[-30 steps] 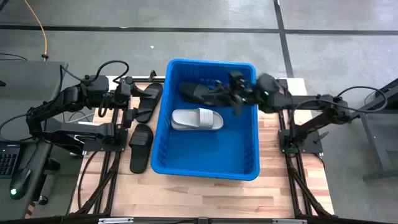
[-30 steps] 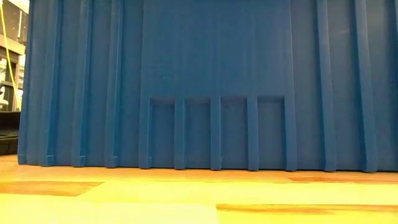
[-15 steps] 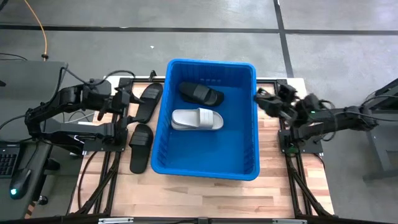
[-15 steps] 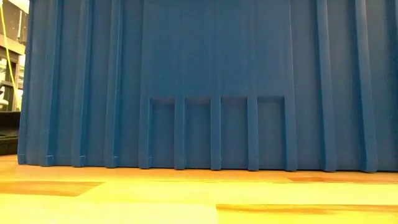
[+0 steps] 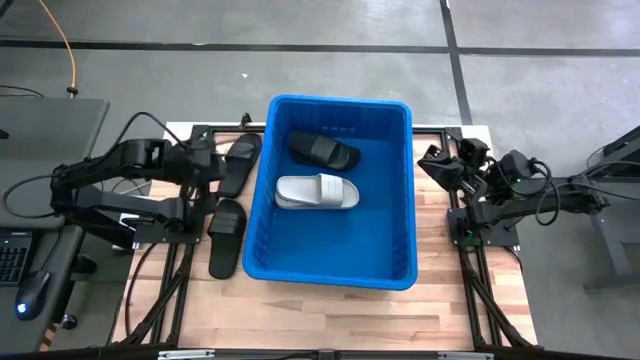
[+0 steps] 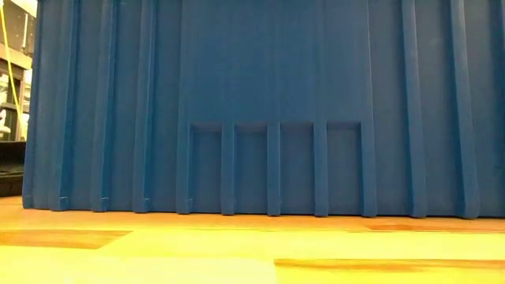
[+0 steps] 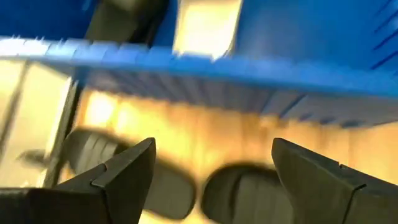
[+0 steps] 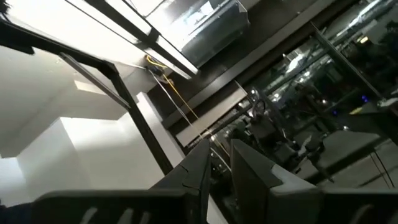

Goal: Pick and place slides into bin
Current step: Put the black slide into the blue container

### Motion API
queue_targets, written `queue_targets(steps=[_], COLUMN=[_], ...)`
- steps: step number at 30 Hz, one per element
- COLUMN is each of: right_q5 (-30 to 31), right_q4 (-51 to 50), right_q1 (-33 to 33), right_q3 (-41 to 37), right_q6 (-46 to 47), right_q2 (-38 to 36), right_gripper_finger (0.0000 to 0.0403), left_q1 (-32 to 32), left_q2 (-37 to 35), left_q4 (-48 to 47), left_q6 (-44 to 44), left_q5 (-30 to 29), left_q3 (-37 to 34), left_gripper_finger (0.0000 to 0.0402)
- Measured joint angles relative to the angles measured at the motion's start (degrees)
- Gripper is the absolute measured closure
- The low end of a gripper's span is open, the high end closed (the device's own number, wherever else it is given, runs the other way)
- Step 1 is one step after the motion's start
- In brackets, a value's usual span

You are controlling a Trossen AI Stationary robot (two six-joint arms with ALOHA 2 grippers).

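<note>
The blue bin (image 5: 340,265) stands mid-table; its ribbed near wall (image 6: 268,102) fills the low view. Inside lie a black slide (image 5: 322,150) at the far end and a white slide (image 5: 317,191) nearer, both on their soles. Two more black slides (image 5: 238,163) (image 5: 227,236) lie flat on the table left of the bin. My left gripper (image 5: 211,168) hovers open above those two (image 7: 214,168), tipped downward, touching neither. My right gripper (image 5: 430,160) is drawn back right of the bin, shut and holding nothing (image 8: 219,155), pointing up into the room.
Black frame rails (image 5: 180,270) run along both sides of the wooden table top (image 5: 330,315). The bin's left wall (image 7: 249,68) rises just beyond the two slides on the table. A yellow cable (image 5: 68,55) lies on the floor far left.
My right gripper has pulled back from over the bin's far right part toward the table's right edge, clear of the bin. The black slide in the bin lies where it was. My left gripper has tipped downward and sunk a little over the two black slides on the table.
</note>
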Motion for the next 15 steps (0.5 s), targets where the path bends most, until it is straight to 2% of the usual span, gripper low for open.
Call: queue_targets(steps=[3, 7, 10, 15], right_q5=[-0.23, -0.44, -0.41, -0.41], right_q4=[-1.42, -5.02, -9.08, -13.3], right_q1=[0.0, -0.09, -0.09, -0.09], right_q3=[0.0, 0.0, 0.0, 0.0], right_q6=[0.06, 0.24, 0.43, 0.99], right_q2=[-1.02, -3.39, -5.78, -10.3], right_gripper_finger=[0.0351, 0.0352, 0.035, 0.0352], left_q1=[-1.67, -2.07, -2.07, -2.0], left_q2=[-0.34, -1.94, -2.97, -3.57], left_q4=[-1.43, 0.28, 0.62, 0.63], left_q6=[-4.47, -9.57, -14.95, -13.46], left_q5=[-2.23, 2.95, 4.61, 8.37], left_q3=[-1.3, -5.84, -9.75, -13.0], left_gripper_finger=[0.0092, 0.0092, 0.0092, 0.0092])
